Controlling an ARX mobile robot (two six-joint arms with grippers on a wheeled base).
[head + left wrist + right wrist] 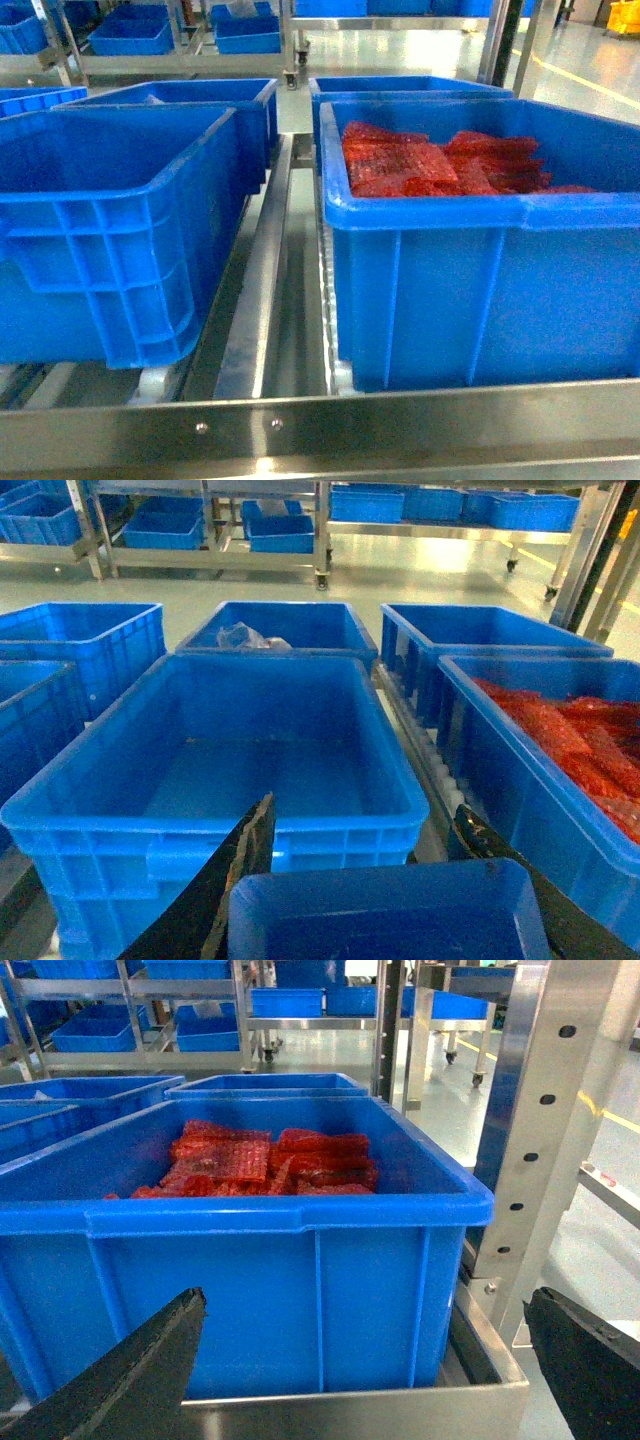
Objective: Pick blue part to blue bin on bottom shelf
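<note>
In the left wrist view my left gripper [365, 832] is shut on the blue part [385, 915], a rounded blue plastic tray held between the two dark fingers. Just beyond it stands an empty blue bin [230, 750], also at the left of the head view as the blue bin [110, 230]. The bottom shelf's steel front rail [320, 425] with two small screws runs along the near edge. My right gripper [365, 1305] is open in front of another bin's wall, with nothing between its fingers. Neither gripper shows in the head view.
A blue bin [480, 270] holding red parts [440, 160] sits on the right of the shelf. More blue bins [280, 630] stand behind. A perforated steel upright [545, 1140] rises to the right. Further racks with bins [130, 35] stand across the floor.
</note>
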